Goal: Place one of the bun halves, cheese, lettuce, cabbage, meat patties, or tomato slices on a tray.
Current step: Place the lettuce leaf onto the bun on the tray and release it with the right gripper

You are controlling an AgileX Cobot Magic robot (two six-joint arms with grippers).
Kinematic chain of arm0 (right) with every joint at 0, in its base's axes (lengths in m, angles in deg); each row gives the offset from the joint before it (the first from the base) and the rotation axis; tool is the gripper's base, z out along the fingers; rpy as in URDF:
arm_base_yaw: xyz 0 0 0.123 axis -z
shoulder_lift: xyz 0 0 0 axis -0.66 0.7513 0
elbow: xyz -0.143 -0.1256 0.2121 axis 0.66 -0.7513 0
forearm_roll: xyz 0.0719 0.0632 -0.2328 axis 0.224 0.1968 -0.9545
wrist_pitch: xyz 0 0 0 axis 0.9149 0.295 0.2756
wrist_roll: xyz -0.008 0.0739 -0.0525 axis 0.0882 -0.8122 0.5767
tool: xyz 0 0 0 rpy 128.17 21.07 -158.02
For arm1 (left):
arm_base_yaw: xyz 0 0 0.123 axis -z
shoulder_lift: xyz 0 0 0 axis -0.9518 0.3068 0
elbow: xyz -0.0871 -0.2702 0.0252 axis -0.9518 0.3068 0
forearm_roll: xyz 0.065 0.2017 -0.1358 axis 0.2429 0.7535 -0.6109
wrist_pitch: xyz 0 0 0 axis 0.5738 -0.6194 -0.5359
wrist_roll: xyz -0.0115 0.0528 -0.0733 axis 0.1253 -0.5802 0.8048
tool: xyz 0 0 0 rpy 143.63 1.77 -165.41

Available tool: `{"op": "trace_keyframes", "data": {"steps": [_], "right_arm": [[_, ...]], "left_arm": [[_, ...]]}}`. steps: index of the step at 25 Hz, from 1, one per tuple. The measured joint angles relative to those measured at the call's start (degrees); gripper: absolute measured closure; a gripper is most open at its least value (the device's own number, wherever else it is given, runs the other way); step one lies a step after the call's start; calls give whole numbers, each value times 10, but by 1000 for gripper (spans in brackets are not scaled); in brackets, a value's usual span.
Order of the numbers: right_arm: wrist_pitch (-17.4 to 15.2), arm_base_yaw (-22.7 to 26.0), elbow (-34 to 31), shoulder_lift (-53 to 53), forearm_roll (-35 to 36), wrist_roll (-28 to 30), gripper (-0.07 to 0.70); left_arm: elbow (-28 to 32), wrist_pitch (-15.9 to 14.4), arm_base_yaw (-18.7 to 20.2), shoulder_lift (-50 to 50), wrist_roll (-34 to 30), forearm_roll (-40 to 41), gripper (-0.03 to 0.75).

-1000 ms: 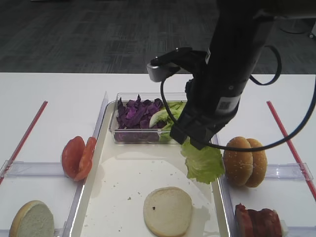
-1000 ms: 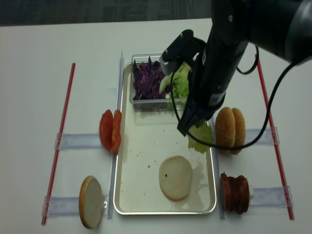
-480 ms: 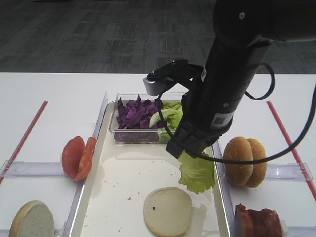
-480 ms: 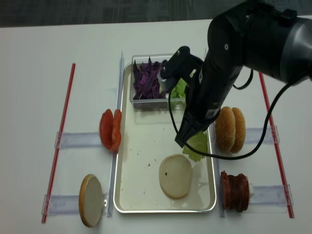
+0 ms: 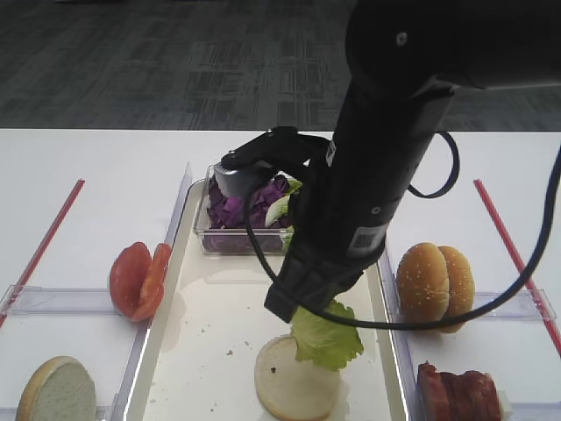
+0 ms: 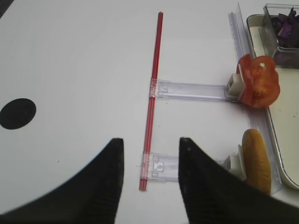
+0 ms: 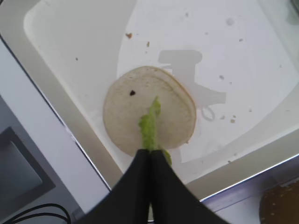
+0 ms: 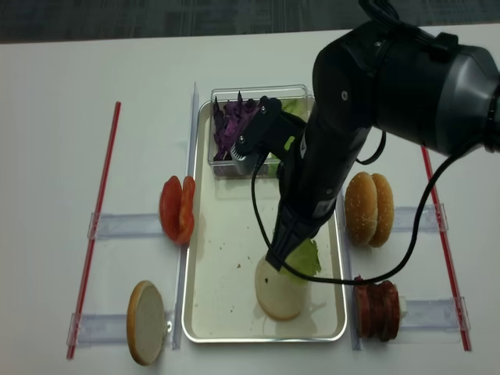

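Pinching a light green lettuce leaf between them, the two dark fingers of the right gripper are pressed together with no gap visible in the right wrist view. The leaf hangs from the fingertips directly above a pale cut-face bun half that lies flat on the cream-white tray. From the exterior high view the leaf droops over the bun's upper right part, its lower edge overlapping the bread (whether it touches the bread cannot be told). The realsense view shows the same: leaf at the arm's tip, bun below it near the tray's front right corner, tray rim around both.

The left gripper shows only in its own wrist view, its two dark fingers spread well apart with nothing between them, above the white table near a red strip.

At the tray's far end a clear tub holds purple cabbage and more green leaves. Tomato slices stand on edge left of the tray, another bun half nearer the front left. Sesame bun halves stand on the right, with meat patties in front of them.
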Motion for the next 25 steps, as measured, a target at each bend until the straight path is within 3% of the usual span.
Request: {"op": "trace_keyframes", "data": {"steps": [11,25], "right_arm": [[-10,-51,0,-8,47,30,604],[-18,-62,0,-1,68,56,604]], "left_arm": [[0,0,0,0,0,0,444],[0,0,0,0,0,0,444]]}}
